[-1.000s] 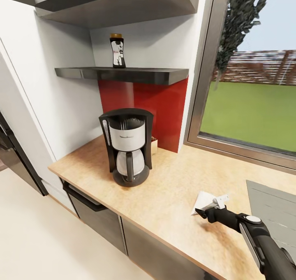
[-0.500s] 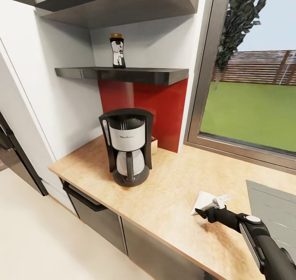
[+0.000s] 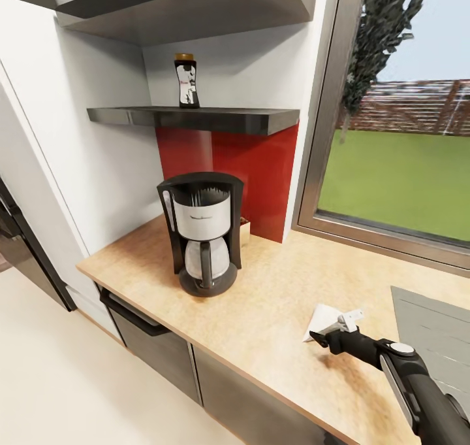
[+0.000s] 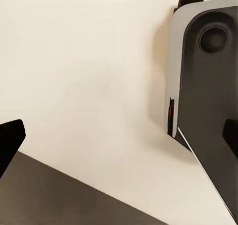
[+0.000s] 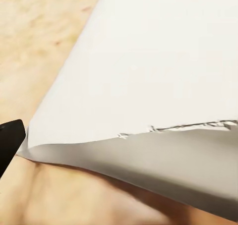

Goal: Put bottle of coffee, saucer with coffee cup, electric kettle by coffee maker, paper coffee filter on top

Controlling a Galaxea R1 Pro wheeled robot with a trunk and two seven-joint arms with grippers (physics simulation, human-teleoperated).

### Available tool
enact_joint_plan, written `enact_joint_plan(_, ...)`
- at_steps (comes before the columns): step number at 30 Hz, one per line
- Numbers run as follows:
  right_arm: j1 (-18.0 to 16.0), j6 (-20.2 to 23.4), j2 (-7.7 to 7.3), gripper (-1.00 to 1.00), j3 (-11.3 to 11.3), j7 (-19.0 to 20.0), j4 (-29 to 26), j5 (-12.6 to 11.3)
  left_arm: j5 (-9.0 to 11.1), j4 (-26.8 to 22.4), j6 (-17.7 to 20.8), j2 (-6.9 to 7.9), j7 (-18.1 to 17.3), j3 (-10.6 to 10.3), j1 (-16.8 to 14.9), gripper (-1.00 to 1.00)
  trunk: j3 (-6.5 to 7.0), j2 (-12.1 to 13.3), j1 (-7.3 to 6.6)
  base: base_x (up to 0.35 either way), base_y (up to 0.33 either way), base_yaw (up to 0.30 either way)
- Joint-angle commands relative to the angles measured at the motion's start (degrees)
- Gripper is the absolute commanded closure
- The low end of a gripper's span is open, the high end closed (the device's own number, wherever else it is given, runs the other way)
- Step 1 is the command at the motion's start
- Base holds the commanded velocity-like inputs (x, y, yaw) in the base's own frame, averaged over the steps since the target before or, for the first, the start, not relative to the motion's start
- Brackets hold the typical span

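Nothing moved | right tool (image 3: 324,334) still on paper coffee filter (image 3: 321,319), grip unclear | countertop (image 3: 261,301)

Bright, even daylight from my window (image 3: 398,157); soft shadows under the coffee maker (image 3: 201,232); slightly soft, blurry render.

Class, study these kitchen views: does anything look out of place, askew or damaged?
Little stands out. The paper coffee filter lies on the countertop at the right gripper, with a ragged edge in the right wrist view.
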Motion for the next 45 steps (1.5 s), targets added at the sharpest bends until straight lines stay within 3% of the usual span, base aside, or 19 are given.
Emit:
enact_joint_plan(1, 0.0, 0.3, 0.05, 1.00, -0.1, 0.5, 0.5, 0.9, -0.3, 0.0, 0.0, -0.01, 0.2, 0.0, 0.0, -1.00, -0.13, -0.1, 0.04, 0.000, 0.000, 0.000)
enact_joint_plan(7, 0.0, 0.4, 0.10, 1.00, -0.1, 0.4, 0.0, 0.9, -0.3, 0.0, 0.0, -0.02, 0.2, 0.0, 0.0, -1.00, -0.13, -0.1, 0.04, 0.000, 0.000, 0.000)
enact_joint_plan(12, -0.1, 0.8, 0.35, 1.00, 0.0, 0.2, -6.8, 0.8, -0.3, -0.1, 0.0, -0.02, 0.2, 0.0, 0.0, -1.00, -0.13, -0.1, 0.04, 0.000, 0.000, 0.000)
enact_joint_plan(16, -0.4, 8.0, 0.48, 1.00, -0.1, -0.1, -14.6, 0.9, -0.4, -0.1, -0.1, -0.11, 0.1, 0.0, 0.0, -1.00, -0.13, -0.1, 0.04, 0.000, 0.000, 0.000)
enact_joint_plan(19, -1.6, 10.1, 0.58, 1.00, -0.1, -2.4, -17.1, 0.9, -0.4, -0.1, 0.1, -0.10, 0.1, -0.1, 0.0, -1.00, -0.13, -0.1, 0.04, 0.000, 0.000, 0.000)
enact_joint_plan(21, -3.5, 10.5, 1.31, 1.00, -0.1, -5.8, -18.1, 0.8, -0.4, -0.1, 0.3, -0.05, 0.1, -0.1, -0.1, -1.00, -0.13, -0.1, 0.04, 0.000, 0.000, 0.000)
enact_joint_plan(25, -4.8, 10.7, 3.06, 1.00, -0.1, -8.3, -19.7, 0.7, -0.4, -0.2, 0.4, -0.17, 0.1, -0.2, -0.1, -1.00, -0.13, -0.1, 0.04, 0.000, 0.000, 0.000)
enact_joint_plan(27, -4.9, 10.7, 4.44, 1.00, 0.0, -8.6, -20.1, 0.7, -0.4, -0.2, 0.5, -0.28, 0.1, -0.2, -0.1, -1.00, -0.13, -0.1, 0.04, 0.000, 0.000, 0.000)
enact_joint_plan(28, -5.0, 10.7, 6.10, 1.00, -0.1, -8.9, -20.8, 0.8, -0.4, -0.2, 0.5, -0.37, 0.1, -0.2, -0.1, -1.00, -0.13, -0.1, 0.04, 0.000, 0.000, 0.000)
enact_joint_plan(30, -5.1, 10.7, 7.95, 1.00, -0.1, -9.1, -21.6, 0.9, -0.4, -0.2, 0.5, -0.39, 0.1, -0.1, -0.1, -1.00, -0.13, -0.1, 0.04, 0.000, 0.000, 0.000)
enact_joint_plan(45, -5.2, 10.5, 8.38, 1.00, -1.4, -8.8, -23.1, 0.6, 0.0, -1.1, -0.3, -0.37, 0.1, 0.5, -0.3, -1.00, -0.13, -0.1, 0.04, 0.000, 0.000, 0.000)
